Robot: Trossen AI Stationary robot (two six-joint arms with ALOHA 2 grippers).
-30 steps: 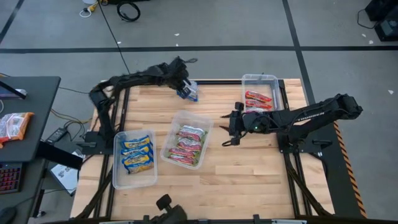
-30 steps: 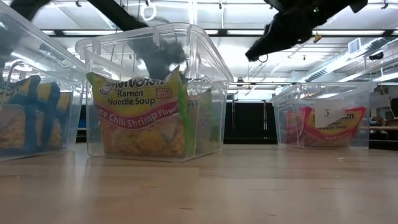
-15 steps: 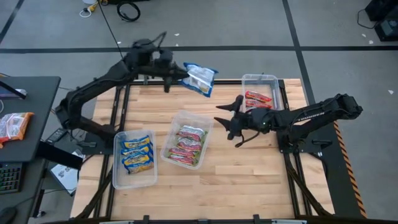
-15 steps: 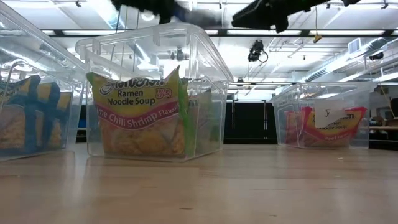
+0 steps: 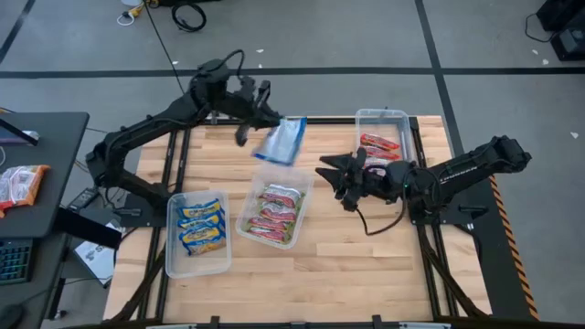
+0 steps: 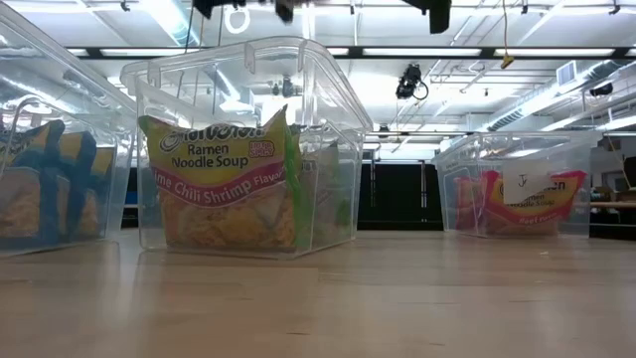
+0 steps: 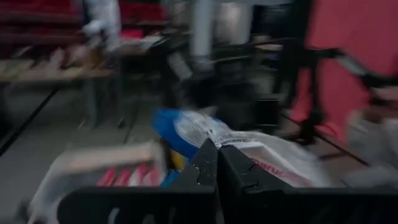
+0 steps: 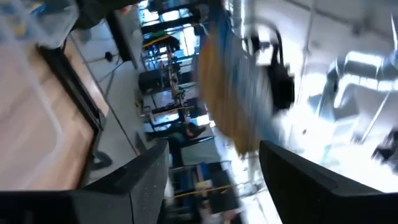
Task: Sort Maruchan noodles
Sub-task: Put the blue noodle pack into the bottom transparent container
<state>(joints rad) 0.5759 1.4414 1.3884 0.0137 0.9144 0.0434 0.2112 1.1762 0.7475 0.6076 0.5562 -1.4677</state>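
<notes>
My left gripper (image 5: 271, 120) is raised over the far middle of the table and shut on a blue-and-white Maruchan noodle packet (image 5: 283, 141). The packet hangs above the far end of the middle tub (image 5: 259, 181). My right gripper (image 5: 331, 174) is open with nothing between its fingers. It hovers between the middle tub and the right tub (image 5: 382, 117), pointing toward the held packet. Blue-and-yellow packets (image 5: 200, 225) lie in the left tub (image 5: 170, 247), green-pink ones (image 5: 275, 208) in the middle tub, and red ones (image 5: 378, 146) in the right tub. My left gripper pinches the packet's crinkled end edge (image 7: 231, 140) between its two shut fingers. The fingers come in about level from the table's far left. The packet is lifted clear of the table and slants down away from the fingers toward the middle tub.
Three clear tubs stand on the wooden table (image 5: 366, 265); in the low view the middle one (image 6: 243, 149) and the right one (image 6: 517, 184) show upright packets. The near half of the table is bare wood. A dark desk (image 5: 37, 183) stands left of the table.
My left gripper has lifted the blue packet off the far table edge, risen high and turned from pointing down to level. The packet now hangs clear over the middle tub's far end. My right gripper has risen a little, rolled and opened wider.
</notes>
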